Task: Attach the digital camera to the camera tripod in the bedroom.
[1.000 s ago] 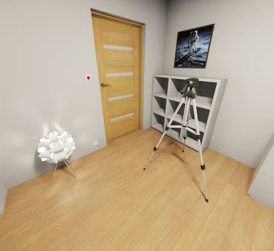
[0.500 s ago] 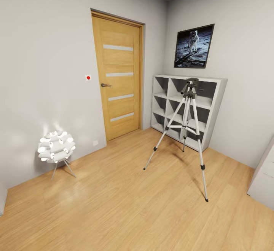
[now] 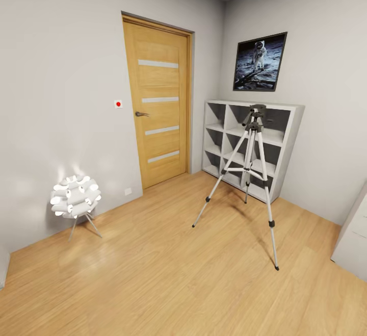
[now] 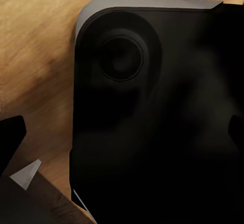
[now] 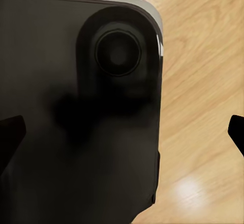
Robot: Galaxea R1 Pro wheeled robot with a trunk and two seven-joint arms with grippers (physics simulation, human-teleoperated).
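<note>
Head view: the camera tripod (image 3: 250,173) stands upright on the light wood floor (image 3: 153,275) of the bedroom, its 3 silver-grey legs spread and its black head at the top. It is just in front of the grey cube shelf (image 3: 278,137), which sits against the right wall. A framed astronaut picture (image 3: 260,61) hangs above the shelf. A wooden door (image 3: 158,104) with 4 pale strips is shut in the left wall, with a small white plate bearing a red dot (image 3: 118,104) beside it. A glowing white lamp (image 3: 75,197) on thin legs stands on the floor near that wall — well apart from the tripod. A white cabinet edge (image 3: 354,236) shows at far right.

Left wrist view: a large dark rounded body of the robot (image 4: 152,112) with a circular recess lies over the wood floor; dark finger tips of the left gripper (image 4: 124,137) show at both side edges, set wide apart — released, nothing between them.

Right wrist view: the same sort of dark body (image 5: 81,112) above the floor; right gripper (image 5: 124,132) tips likewise at the 2 side edges, spread wide and holding nothing.
</note>
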